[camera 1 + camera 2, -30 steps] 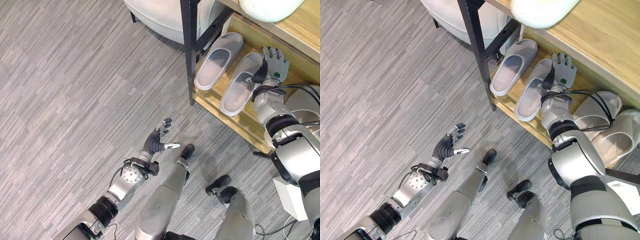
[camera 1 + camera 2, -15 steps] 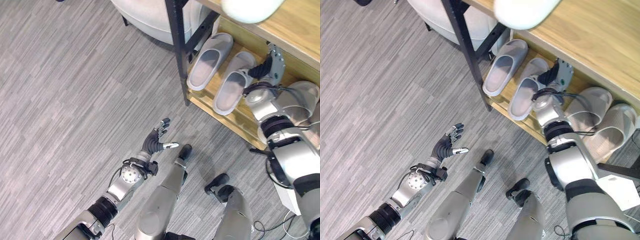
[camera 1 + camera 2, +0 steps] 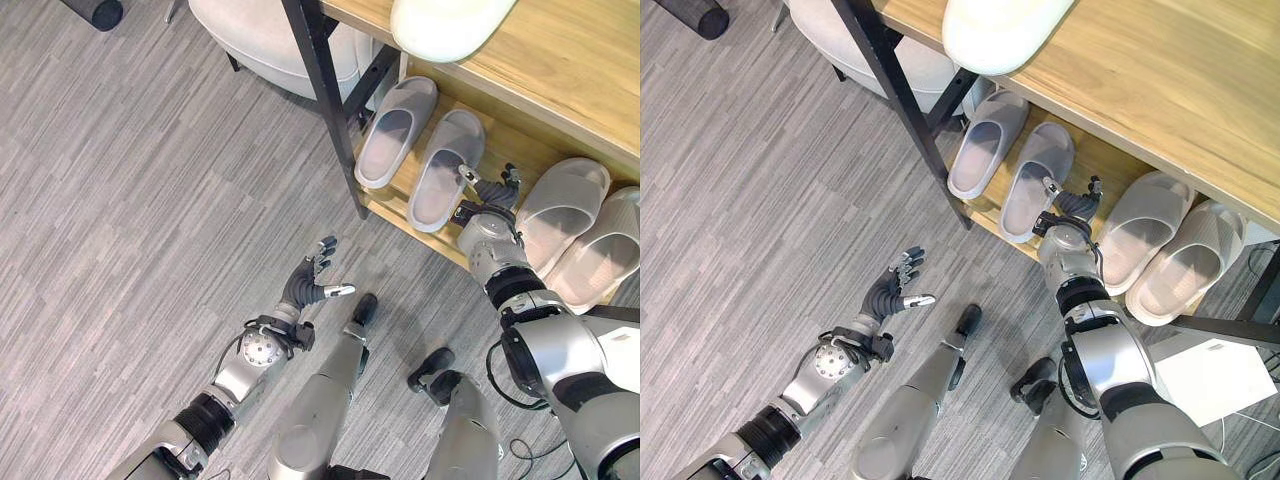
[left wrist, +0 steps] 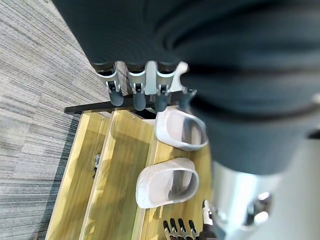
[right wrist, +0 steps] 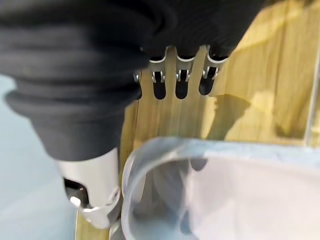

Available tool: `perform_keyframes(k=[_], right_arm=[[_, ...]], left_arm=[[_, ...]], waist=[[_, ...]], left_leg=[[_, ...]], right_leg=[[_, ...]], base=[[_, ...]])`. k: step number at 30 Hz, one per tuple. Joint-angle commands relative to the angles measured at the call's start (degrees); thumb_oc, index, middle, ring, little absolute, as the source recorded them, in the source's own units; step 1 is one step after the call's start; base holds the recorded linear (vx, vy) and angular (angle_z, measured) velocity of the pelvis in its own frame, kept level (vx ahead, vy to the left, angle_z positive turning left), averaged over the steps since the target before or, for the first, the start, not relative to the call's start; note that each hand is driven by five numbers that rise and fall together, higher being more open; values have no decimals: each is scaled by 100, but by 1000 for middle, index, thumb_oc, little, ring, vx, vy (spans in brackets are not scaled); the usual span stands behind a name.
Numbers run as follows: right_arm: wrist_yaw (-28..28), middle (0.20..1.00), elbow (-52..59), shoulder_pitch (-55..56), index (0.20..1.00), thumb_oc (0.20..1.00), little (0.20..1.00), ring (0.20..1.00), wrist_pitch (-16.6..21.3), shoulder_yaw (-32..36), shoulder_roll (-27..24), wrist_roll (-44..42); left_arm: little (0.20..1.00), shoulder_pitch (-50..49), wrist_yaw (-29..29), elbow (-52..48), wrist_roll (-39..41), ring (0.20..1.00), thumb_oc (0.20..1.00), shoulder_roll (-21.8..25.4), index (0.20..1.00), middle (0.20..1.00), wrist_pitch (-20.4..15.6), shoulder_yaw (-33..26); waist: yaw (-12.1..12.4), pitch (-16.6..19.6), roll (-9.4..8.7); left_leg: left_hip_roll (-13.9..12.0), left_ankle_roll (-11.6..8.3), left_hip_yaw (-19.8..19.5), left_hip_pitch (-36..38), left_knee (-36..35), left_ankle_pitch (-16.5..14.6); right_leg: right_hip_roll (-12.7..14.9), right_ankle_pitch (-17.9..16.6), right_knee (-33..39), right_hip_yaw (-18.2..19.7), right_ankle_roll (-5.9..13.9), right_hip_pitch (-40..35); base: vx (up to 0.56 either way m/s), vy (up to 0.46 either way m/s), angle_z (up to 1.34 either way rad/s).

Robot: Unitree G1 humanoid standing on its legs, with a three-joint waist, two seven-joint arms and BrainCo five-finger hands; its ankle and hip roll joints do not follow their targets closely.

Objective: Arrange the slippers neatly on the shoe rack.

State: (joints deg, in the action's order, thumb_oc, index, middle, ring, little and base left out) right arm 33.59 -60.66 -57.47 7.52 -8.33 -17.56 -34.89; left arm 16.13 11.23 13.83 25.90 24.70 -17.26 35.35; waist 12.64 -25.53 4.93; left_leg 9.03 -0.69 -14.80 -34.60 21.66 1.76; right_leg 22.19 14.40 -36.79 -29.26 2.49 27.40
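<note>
Slippers sit in two pairs on the lower shelf of the wooden shoe rack (image 3: 480, 255), toes pointing inward under the upper board. Taking the rack's black metal post (image 3: 326, 95) as the landmark: the first slipper (image 3: 396, 132) lies just beside the post, and its mate (image 3: 445, 170) lies right next to it, farther from the post, roughly parallel and slightly offset toward the shelf's front edge. The second pair is farther still from the post, with one slipper (image 3: 560, 210) beside the other (image 3: 608, 250) at the far end (both appear a shade warmer in tone than the first pair).

The right hand (image 3: 492, 190) is over the shelf between the two pairs, close to the heel end of the second slipper from the post. In its wrist view the fingers (image 5: 181, 80) reach out straight and loose above the wooden shelf board, holding nothing, with a slipper's opening just beside the thumb.

The left hand (image 3: 312, 283) hangs over the grey plank floor (image 3: 140, 200), well apart from the post and the rack, its fingers spread and relaxed, empty.

On the rack's top board, above the post, rests a pale rounded object (image 3: 445, 25). A white upholstered seat (image 3: 262, 40) stands on the floor on the other side of the post.
</note>
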Motion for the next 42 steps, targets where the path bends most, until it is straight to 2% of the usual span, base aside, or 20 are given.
perform_keyframes(k=[1, 8, 11, 18, 26, 37, 39, 42], right_arm=[[-220, 1000, 32, -200, 1000, 1000, 1000, 1000, 357, -76, 42, -411], [-605, 1000, 49, -401, 1000, 1000, 1000, 1000, 378, -282, 539, -1049], [-657, 1000, -32, -601, 1000, 1000, 1000, 1000, 452, -202, 546, -1370], [-645, 1000, -184, -1114, 1000, 1000, 1000, 1000, 572, -44, 60, -1804], [-685, 1000, -404, -1262, 1000, 1000, 1000, 1000, 552, -64, -375, -1853], [-596, 1000, 555, -303, 1000, 1000, 1000, 1000, 382, -411, 210, -782], [-649, 1000, 1061, 189, 1000, 1000, 1000, 1000, 303, -532, 457, -339], [-771, 1000, 1354, 590, 1000, 1000, 1000, 1000, 248, -634, 563, -174]], left_arm=[[1000, 196, 20, -86, -144, 1000, 1000, -44, 1000, 1000, -145, -71], [1000, 355, 18, -3, -197, 1000, 1000, -44, 1000, 1000, -87, 77], [1000, 373, 5, 19, -179, 1000, 1000, -10, 1000, 1000, -74, 98], [1000, 379, -76, 23, -161, 1000, 1000, 72, 1000, 1000, -53, 199], [1000, 442, -123, 61, -181, 1000, 1000, 49, 1000, 1000, -77, 263], [1000, 416, -20, 248, -168, 1000, 1000, -83, 1000, 1000, -40, 34], [1000, 278, -19, 355, -169, 1000, 1000, -74, 1000, 1000, -5, -93], [1000, 184, -30, 431, -184, 1000, 1000, -70, 1000, 1000, 21, -209]], waist=[[87, -124, 28], [193, -123, 3], [259, -119, 5], [427, -140, 37], [469, -149, 69], [93, -77, -184], [-77, 21, -316], [-183, 101, -398]], left_leg=[[78, 224, 31, 307, 325, -1470], [117, 217, -64, 286, 253, -1439], [137, 215, -79, 253, 250, -1433], [191, 236, -148, 193, 233, -1416], [190, 231, -154, 208, 181, -1391], [-33, 194, 61, 660, 31, -1393], [-148, 168, 174, 887, -67, -1391], [-221, 150, 226, 1045, -176, -1344]], right_leg=[[-249, 711, 198, 218, 199, -856], [-241, 677, 240, 87, 227, -891], [-232, 659, 255, 51, 240, -890], [-189, 635, 221, -34, 267, -861], [-183, 634, 238, -46, 271, -863], [-381, 593, 561, 163, 192, -1202], [-497, 546, 794, 288, 170, -1384], [-579, 482, 986, 315, 157, -1524]], base=[[24, -13, 4], [34, -13, 3], [33, -5, 7], [17, 0, 6], [5, 0, 1], [-24, -18, -8], [-80, -49, -33], [-53, -59, -30]])
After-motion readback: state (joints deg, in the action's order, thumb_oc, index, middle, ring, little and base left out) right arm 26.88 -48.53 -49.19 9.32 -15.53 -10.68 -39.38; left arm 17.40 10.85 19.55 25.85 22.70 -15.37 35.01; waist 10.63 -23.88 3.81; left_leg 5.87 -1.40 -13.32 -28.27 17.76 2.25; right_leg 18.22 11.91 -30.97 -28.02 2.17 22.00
